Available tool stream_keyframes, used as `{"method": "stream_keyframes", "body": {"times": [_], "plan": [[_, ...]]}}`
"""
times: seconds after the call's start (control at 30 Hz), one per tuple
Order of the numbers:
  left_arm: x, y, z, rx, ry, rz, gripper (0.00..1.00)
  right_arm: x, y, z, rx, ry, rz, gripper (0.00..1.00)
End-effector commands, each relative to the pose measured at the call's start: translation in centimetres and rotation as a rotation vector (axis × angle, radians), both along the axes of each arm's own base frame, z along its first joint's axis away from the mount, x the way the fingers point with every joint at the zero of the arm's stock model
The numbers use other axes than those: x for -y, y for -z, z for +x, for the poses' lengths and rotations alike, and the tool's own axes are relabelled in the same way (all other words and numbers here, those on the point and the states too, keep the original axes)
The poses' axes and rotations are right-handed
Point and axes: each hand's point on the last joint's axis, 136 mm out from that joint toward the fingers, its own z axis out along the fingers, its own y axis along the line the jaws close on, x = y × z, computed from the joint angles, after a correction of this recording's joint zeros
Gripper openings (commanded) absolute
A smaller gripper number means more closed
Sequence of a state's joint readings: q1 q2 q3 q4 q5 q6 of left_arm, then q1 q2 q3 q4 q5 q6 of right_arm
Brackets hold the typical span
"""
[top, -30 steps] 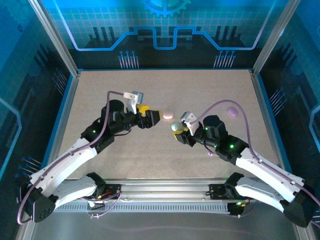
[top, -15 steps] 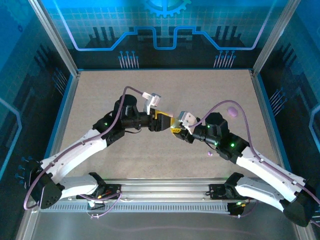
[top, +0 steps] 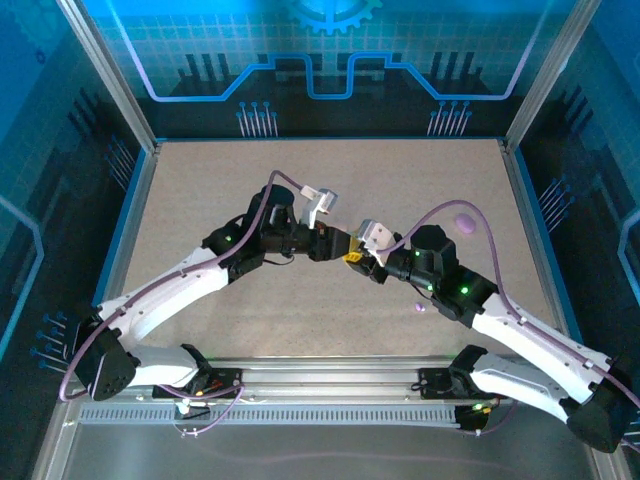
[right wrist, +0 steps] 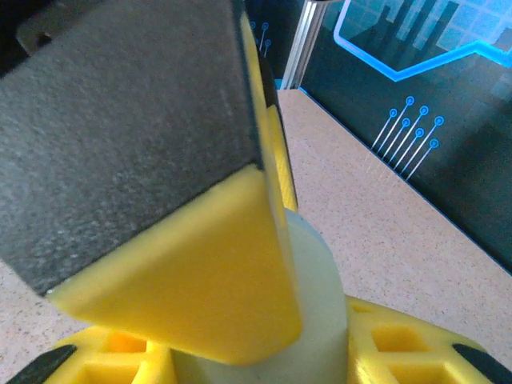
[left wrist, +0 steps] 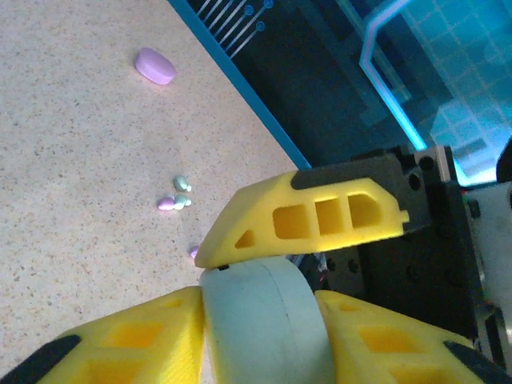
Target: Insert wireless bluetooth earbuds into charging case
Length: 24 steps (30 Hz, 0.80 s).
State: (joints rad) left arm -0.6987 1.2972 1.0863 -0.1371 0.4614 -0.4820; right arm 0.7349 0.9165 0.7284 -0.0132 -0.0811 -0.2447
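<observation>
Left wrist: left jaws and right jaws pinch pale case (left wrist: 260, 320).

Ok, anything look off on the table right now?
Nothing damaged. The earbuds lie loose in a small scatter on the table, apart from the pale case that the left tool and right tool both clamp. A purple case sits off alone near the edge.

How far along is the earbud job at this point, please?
Nothing looks inserted yet. In hand: the left tool and right tool both clamp the pale case at mid-table. Still to do: the earbuds lie loose on the table, and the purple case sits apart, untouched.
</observation>
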Motion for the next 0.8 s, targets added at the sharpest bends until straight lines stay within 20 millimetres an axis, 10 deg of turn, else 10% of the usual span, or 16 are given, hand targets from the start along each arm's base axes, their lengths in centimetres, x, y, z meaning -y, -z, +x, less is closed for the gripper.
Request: {"method": "stream_keyframes", "body": {"times": [0.0,0.2,0.77], "plan": [[-0.1,-0.9,0.2,-0.009,-0.025,0.003,0.27,-0.1,-3.4,0.2,0.091,0.021,0.067,0.32],[-1.0,-3.3,0.6,-0.066,-0.129,-0.087,0.15,0.9,-2.5,-0.2,0.173,0.03,0.041,0.53],[-0.6,-4.8,-1.1,-0.18,-0.072,-0.211,0.13,1.5,-5.7,-0.8,0.236,-0.083,0.203,0.57]]}}
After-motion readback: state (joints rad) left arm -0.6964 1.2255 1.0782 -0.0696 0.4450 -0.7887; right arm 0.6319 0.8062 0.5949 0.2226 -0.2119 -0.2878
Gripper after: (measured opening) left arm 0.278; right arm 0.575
